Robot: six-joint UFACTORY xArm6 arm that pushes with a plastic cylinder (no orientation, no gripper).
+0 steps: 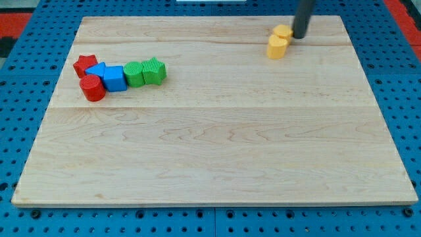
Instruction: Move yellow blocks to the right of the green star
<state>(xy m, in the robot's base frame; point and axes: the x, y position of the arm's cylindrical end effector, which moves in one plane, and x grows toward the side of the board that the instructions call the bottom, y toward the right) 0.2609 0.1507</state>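
Two yellow blocks sit near the view's top right: one (277, 47) in front and another (283, 31) just behind it, touching. My tip (300, 36) stands right beside the rear yellow block, on its right side. A green star (154, 70) lies at the view's left, with a green block (134, 74) touching its left side. The yellow blocks are far to the right of the green star and higher in the view.
A cluster at the left holds a red star (85, 64), a red cylinder (93, 87), a blue cube (114, 78) and another blue block (97, 70) behind it. The wooden board (217, 145) lies on a blue pegboard.
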